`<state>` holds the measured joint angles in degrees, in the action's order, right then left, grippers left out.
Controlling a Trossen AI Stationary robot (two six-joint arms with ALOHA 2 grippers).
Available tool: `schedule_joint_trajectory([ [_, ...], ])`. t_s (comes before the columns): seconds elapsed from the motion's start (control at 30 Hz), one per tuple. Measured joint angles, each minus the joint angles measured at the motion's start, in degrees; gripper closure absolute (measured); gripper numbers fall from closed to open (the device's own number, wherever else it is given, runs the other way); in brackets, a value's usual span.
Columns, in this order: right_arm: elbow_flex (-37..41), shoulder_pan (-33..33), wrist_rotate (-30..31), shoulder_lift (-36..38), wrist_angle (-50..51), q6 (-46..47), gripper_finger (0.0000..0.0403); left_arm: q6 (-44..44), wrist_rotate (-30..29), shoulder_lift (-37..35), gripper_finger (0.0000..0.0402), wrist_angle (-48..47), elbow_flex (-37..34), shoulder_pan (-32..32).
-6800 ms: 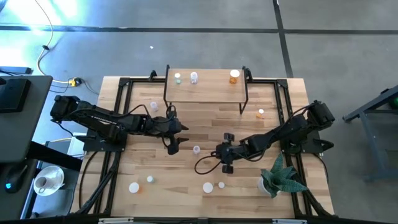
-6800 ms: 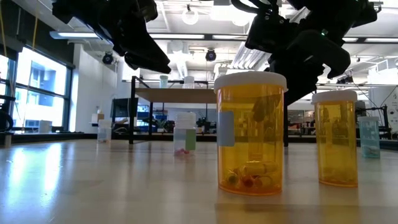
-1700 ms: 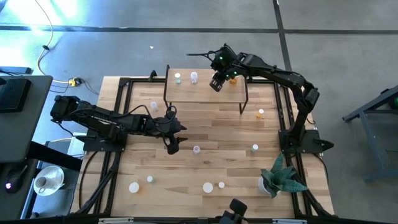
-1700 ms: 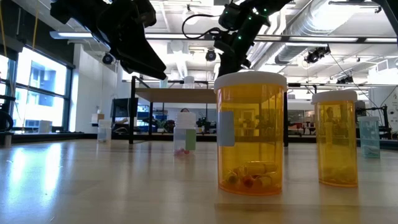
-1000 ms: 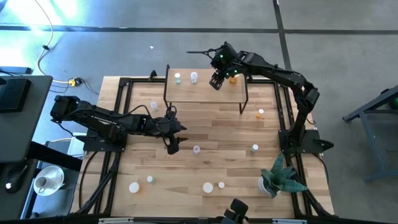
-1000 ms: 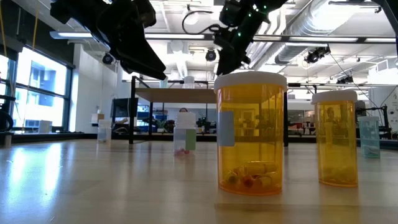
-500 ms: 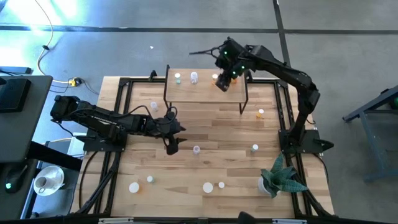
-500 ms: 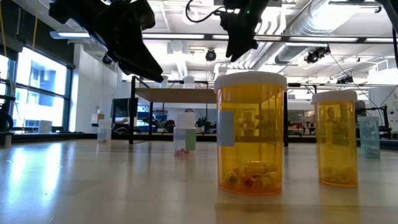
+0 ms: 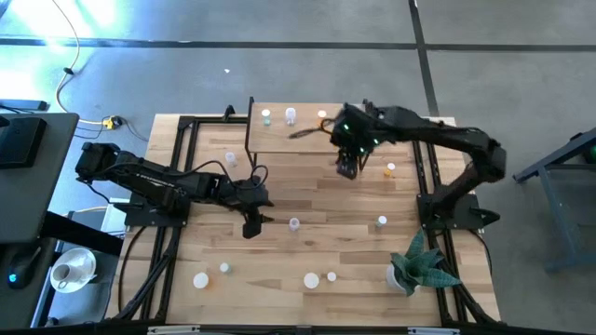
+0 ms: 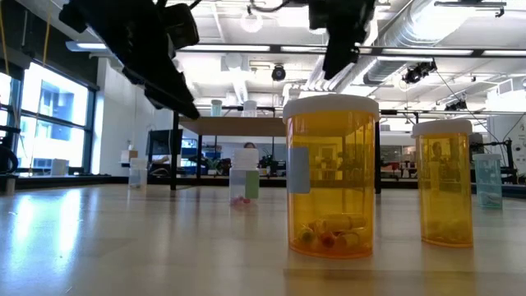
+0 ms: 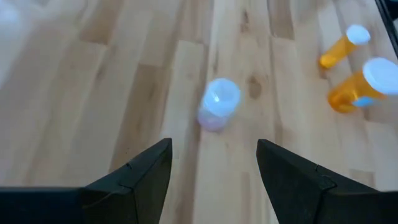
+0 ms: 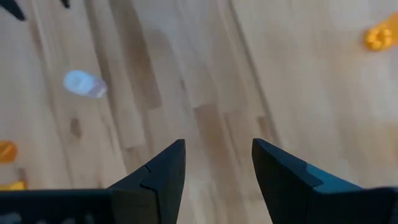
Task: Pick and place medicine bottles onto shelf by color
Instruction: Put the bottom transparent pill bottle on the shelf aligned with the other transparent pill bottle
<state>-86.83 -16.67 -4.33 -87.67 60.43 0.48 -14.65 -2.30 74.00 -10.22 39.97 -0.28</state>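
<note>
The small light-wood shelf (image 9: pixel 307 130) on thin black legs is seen at twelve o'clock of the butcher-block table (image 9: pixel 307 256), with four white-capped bottles (image 9: pixel 291 114) on it. The right gripper (image 9: pixel 346 167) hangs off the shelf's five o'clock corner, jaws parted and empty. The left gripper (image 9: pixel 251 226), jaws wide and empty, is held at nine o'clock of a whitish round bottle (image 9: pixel 294 223).

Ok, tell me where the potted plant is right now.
In the high view the potted plant stands at the table's near right corner, beside the right arm's base, with a white-capped bottle closest to it.
</note>
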Motion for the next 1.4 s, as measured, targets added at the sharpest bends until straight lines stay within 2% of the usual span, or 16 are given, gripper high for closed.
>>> schedule_joint_trajectory([
  [0.17,9.8,5.6,0.3,7.4,-8.5,3.0,0.0226,-2.3,-1.8,0.0,0.0177,-0.1,0.0,-3.2],
  [0.33,18.0,11.1,3.9,13.0,-17.7,3.6,0.0226,-3.7,-3.5,0.0,0.0177,-0.1,0.0,-7.2],
  [0.53,27.1,17.0,8.2,15.5,-33.1,3.6,0.0226,-2.8,-5.9,0.0,0.0177,1.3,0.0,-9.3],
  [0.67,32.0,20.3,11.0,15.6,-39.7,3.6,0.0226,-2.7,-6.1,0.0,0.0177,1.5,0.0,-9.3],
  [0.83,36.5,23.5,17.4,15.6,-43.4,4.9,0.0226,-2.7,-7.1,0.9,0.0177,3.3,0.0,-9.3],
  [0.97,36.8,24.4,21.4,15.6,-43.2,6.0,0.0226,-0.8,-7.6,2.9,0.0177,6.8,0.0,-9.3],
  [1.1,36.8,24.7,21.5,15.7,-43.2,7.1,0.0226,1.8,-7.7,5.9,0.0177,10.1,0.1,-9.3],
  [1.3,36.8,24.7,21.5,15.7,-42.9,7.0,0.0226,2.9,-14.3,9.6,0.0177,13.5,0.0,-9.3],
  [1.4,36.8,24.7,21.5,15.7,-42.8,7.0,0.0226,2.9,-15.1,11.3,0.0177,15.7,0.0,-9.1],
])
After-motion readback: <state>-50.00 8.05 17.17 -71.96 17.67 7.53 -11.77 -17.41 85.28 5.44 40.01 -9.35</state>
